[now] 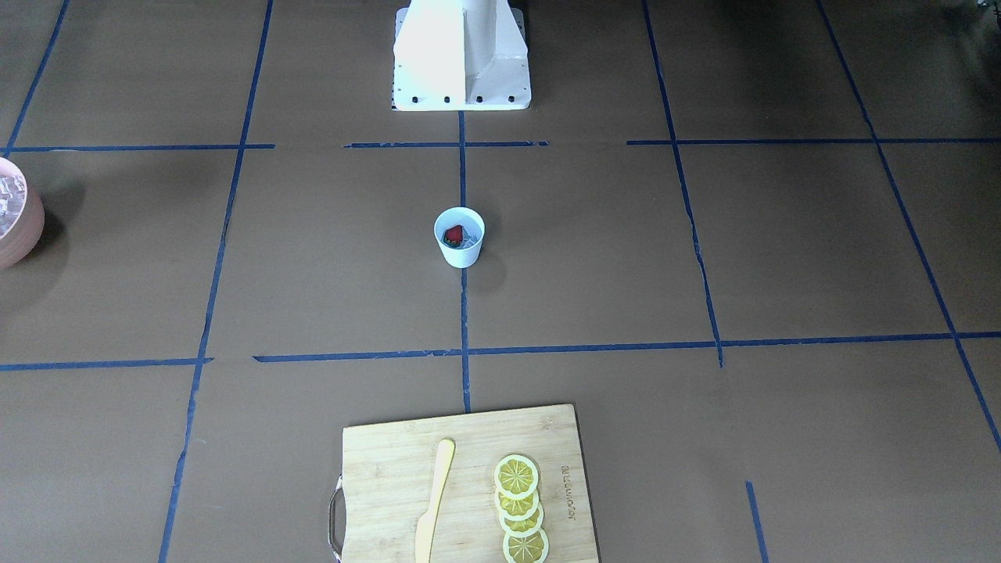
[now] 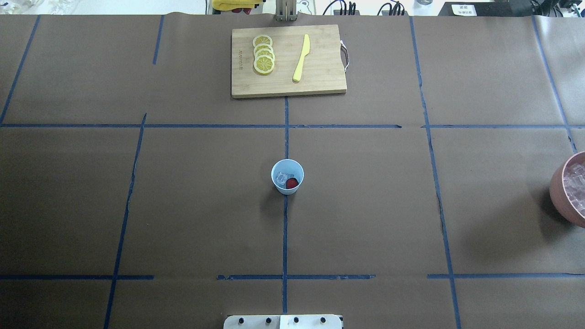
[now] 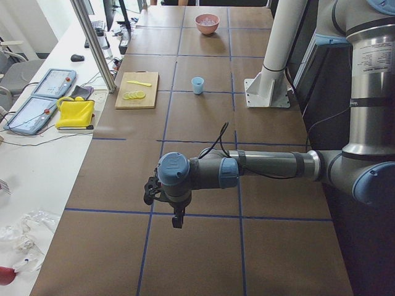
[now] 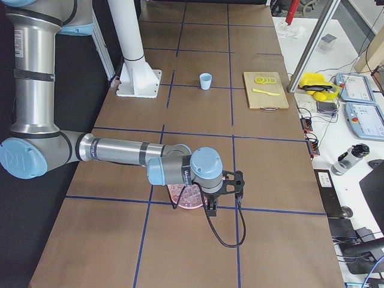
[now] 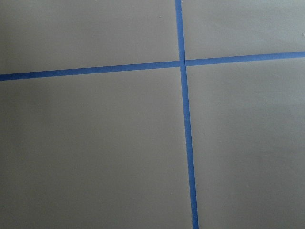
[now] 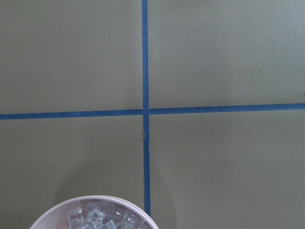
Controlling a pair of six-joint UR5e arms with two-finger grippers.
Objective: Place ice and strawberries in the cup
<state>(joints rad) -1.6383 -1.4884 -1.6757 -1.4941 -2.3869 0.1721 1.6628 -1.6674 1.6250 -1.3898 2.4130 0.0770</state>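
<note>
The small white cup (image 1: 460, 256) stands at the table's middle on a blue tape line; it also shows in the overhead view (image 2: 274, 179). Inside it lie a red strawberry (image 1: 453, 234) (image 2: 292, 183) and clear ice cubes (image 2: 283, 176). My left gripper (image 3: 177, 217) shows only in the exterior left view, hanging over bare table far from the cup (image 3: 197, 85). My right gripper (image 4: 211, 207) shows only in the exterior right view, above the pink bowl. I cannot tell whether either is open or shut.
A pink bowl (image 2: 558, 192) (image 6: 52, 213) of ice cubes sits at the table's right edge. A wooden cutting board (image 2: 320, 80) at the far side carries lemon slices (image 2: 263, 54) and a yellow knife (image 2: 301, 57). The robot's base (image 1: 461, 55) stands behind the cup.
</note>
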